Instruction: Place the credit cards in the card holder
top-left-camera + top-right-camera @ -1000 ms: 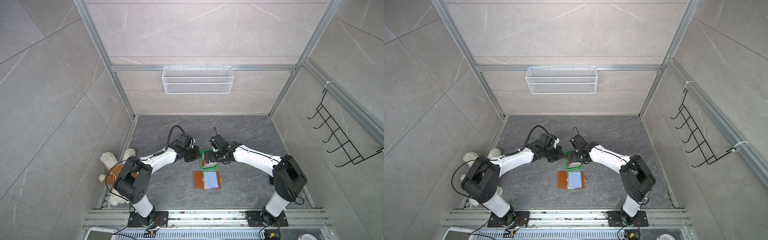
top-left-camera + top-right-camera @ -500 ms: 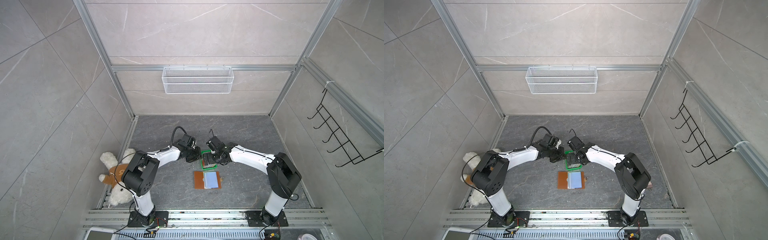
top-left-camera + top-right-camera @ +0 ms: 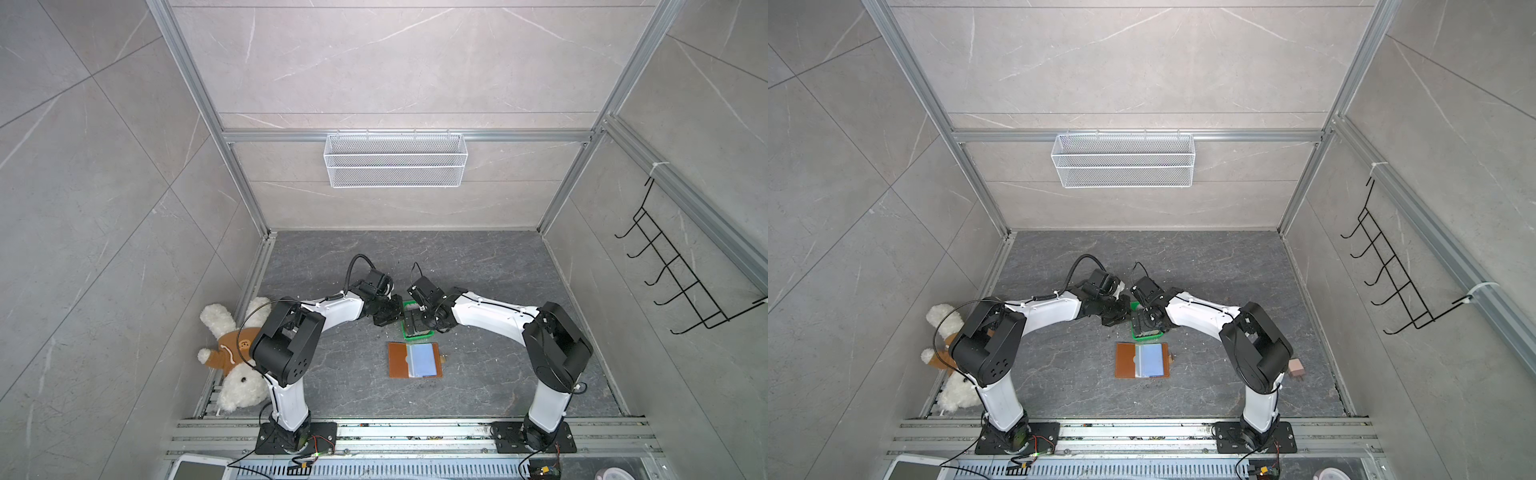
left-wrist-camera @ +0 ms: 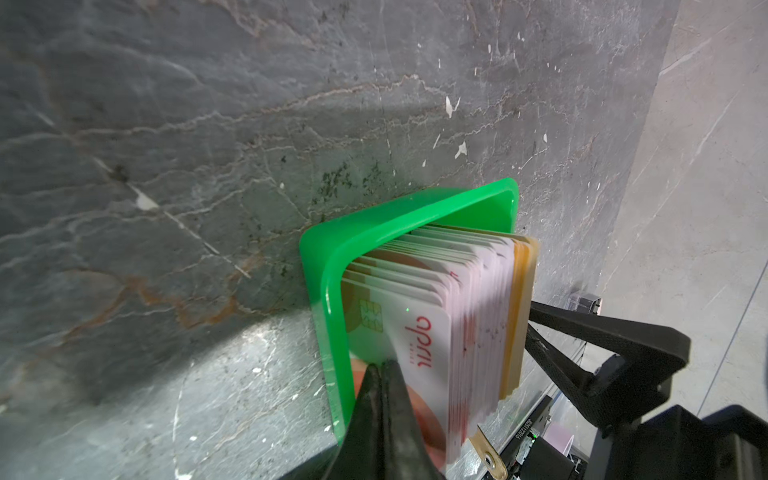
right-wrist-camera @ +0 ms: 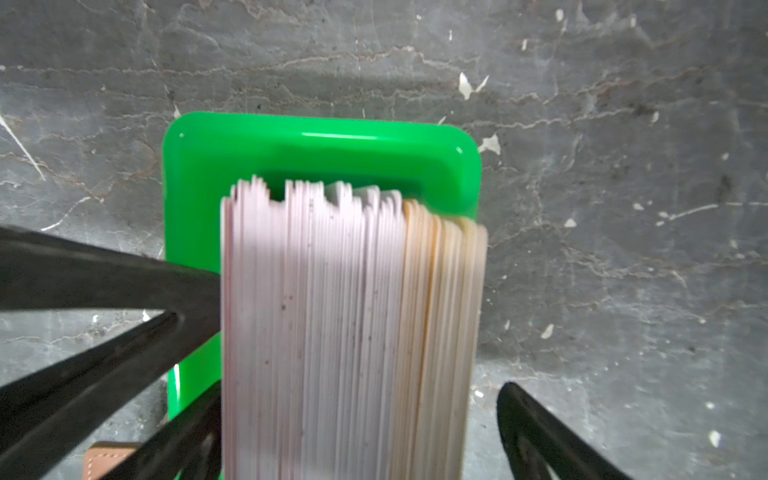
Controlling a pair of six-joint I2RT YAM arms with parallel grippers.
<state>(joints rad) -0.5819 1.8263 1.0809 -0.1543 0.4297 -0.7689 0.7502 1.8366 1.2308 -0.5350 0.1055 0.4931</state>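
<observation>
Right tool (image 5: pixel 357 390) moved astride credit cards (image 4: pixel 428 332), wide; left tool (image 4: pixel 380 368) closed, touching them.

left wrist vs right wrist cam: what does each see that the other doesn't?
Left wrist only: the face of the front card, with chip and red lettering. Right wrist only: a corner of the card holder. Both: the credit cards standing in the green tray, the shut left gripper against their front, the grey table.
</observation>
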